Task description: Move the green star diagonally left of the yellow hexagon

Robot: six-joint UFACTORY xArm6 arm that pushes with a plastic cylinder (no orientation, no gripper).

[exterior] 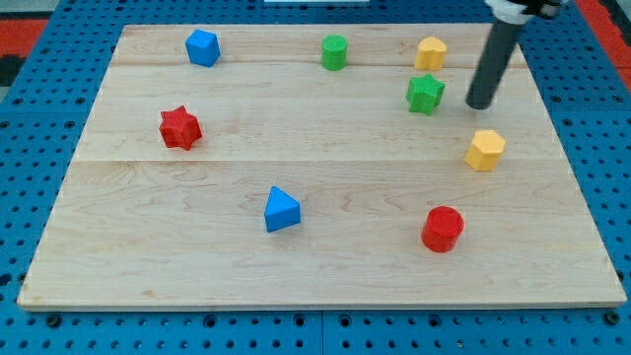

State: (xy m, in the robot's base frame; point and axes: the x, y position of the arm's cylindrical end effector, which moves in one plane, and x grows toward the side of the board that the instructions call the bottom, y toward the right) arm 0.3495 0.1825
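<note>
The green star [425, 94] lies at the view's upper right of the wooden board. The yellow hexagon [485, 150] lies below and to the right of it. My tip [479, 104] stands just right of the green star, a small gap apart, and above the yellow hexagon. The rod rises to the view's top right.
A second yellow block [431, 52] sits above the green star. A green cylinder [334, 51] and a blue block [202, 47] lie along the top. A red star [180, 127] is at the left, a blue triangle [281, 210] at the centre bottom, a red cylinder [443, 229] at the lower right.
</note>
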